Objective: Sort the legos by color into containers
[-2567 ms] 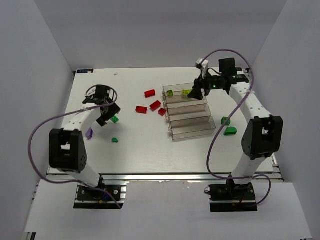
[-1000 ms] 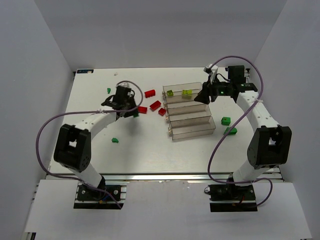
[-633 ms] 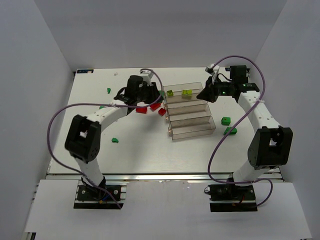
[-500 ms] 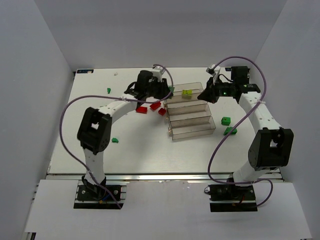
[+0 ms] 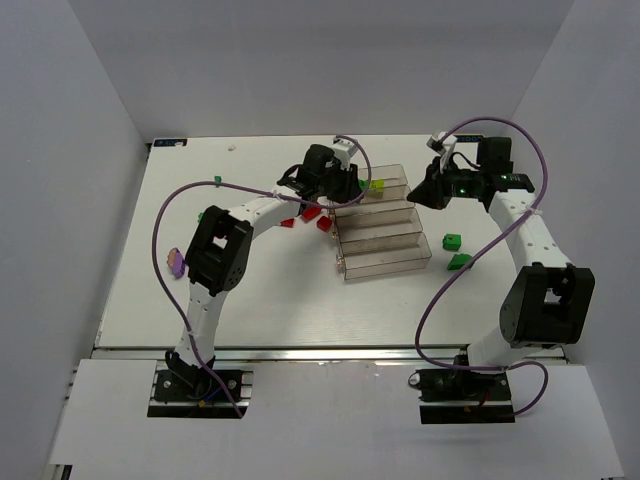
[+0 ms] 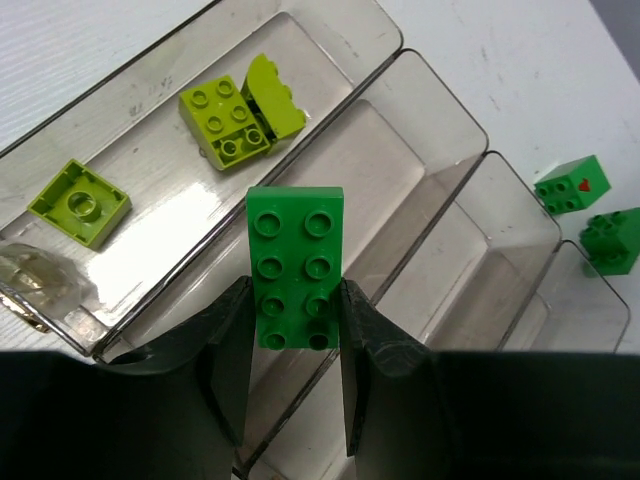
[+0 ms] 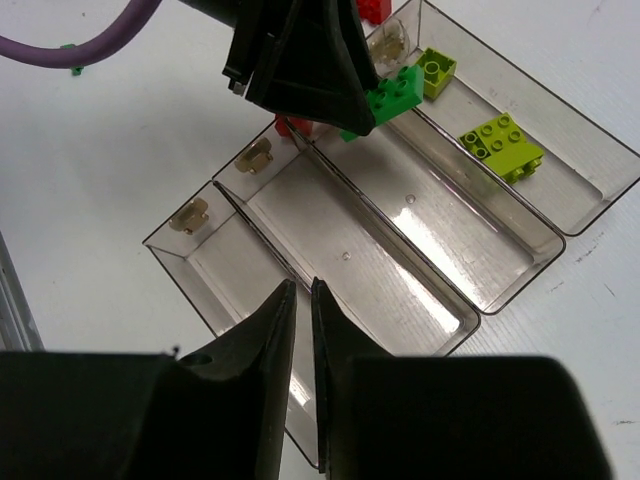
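Note:
My left gripper (image 6: 293, 300) is starting to open around a green two-by-four lego (image 6: 295, 265), held above the rim between the far container (image 6: 330, 40) and the second one (image 6: 400, 140). In the top view that gripper (image 5: 340, 185) hangs over the left end of the four clear trays (image 5: 385, 262). Yellow-green legos (image 6: 225, 130) lie in the far tray. My right gripper (image 7: 302, 287) hovers at the right end of the far trays, fingers almost touching, with nothing between them. Red legos (image 5: 312, 212) lie left of the trays.
Two green legos (image 5: 452, 240) sit on the table right of the trays. A small green piece (image 5: 216, 181) lies at the back left, and a purple one (image 5: 176, 262) beside the left arm. The left arm's cable loops over the table's left half.
My left arm has swung from the left of the table to the trays, carrying the green lego. The right gripper has drawn back to the right and closed.

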